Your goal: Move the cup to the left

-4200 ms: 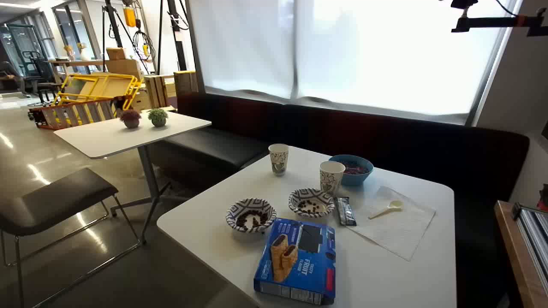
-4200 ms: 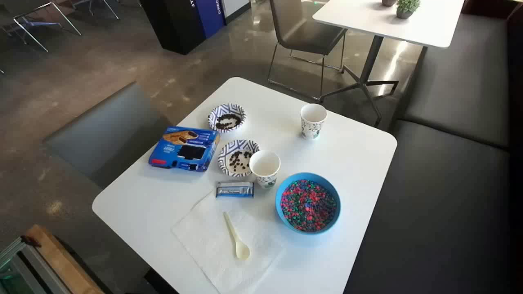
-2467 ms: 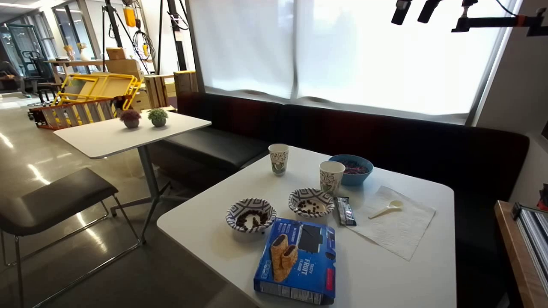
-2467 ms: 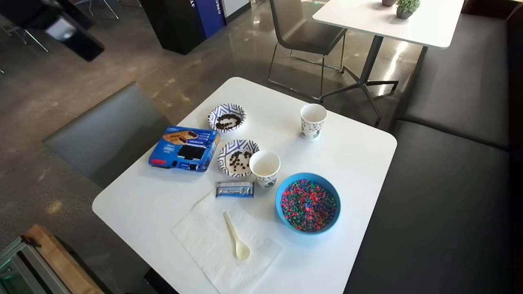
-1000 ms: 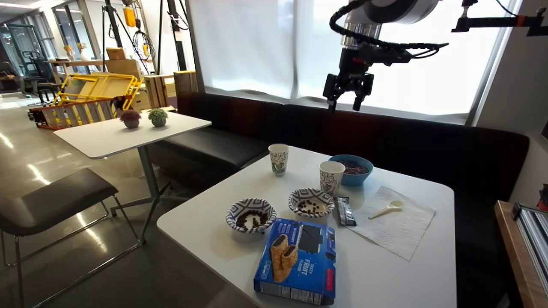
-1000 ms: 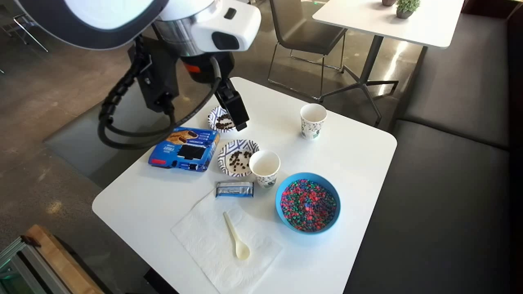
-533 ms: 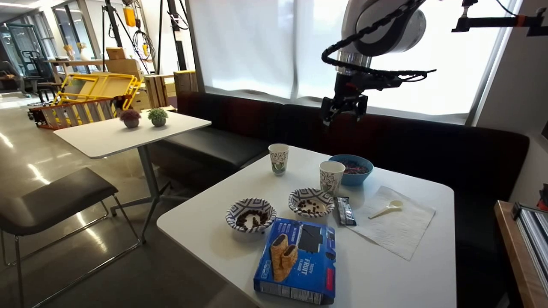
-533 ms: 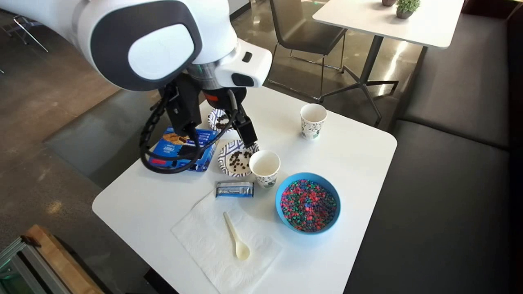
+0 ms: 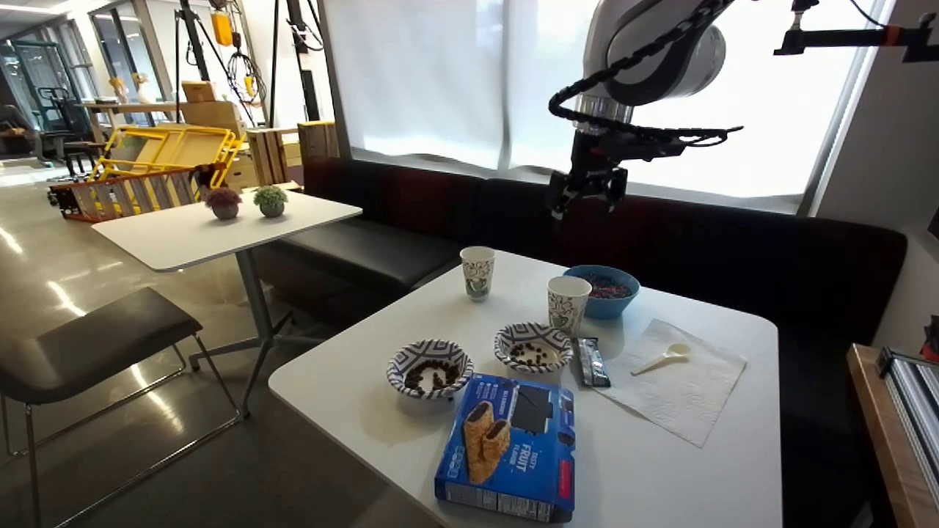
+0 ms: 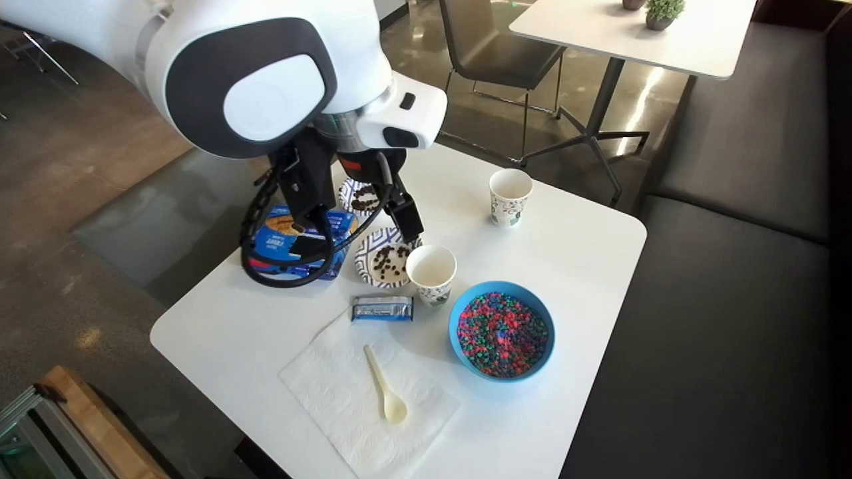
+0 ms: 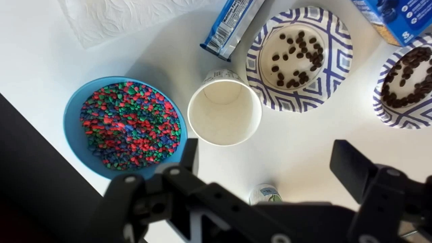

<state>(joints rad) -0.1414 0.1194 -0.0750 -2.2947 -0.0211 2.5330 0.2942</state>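
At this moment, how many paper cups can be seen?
2. One paper cup stands between the blue bowl and a patterned paper bowl; the other paper cup stands apart, near the edge of the table. No further cup shows.

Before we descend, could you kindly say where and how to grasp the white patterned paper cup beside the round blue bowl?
I'd take the cup by its upper wall, just below the rim, from above: it stands upright, and the blue bowl and the low diamond-patterned paper bowl flank it closely, so gripping high should clear them.
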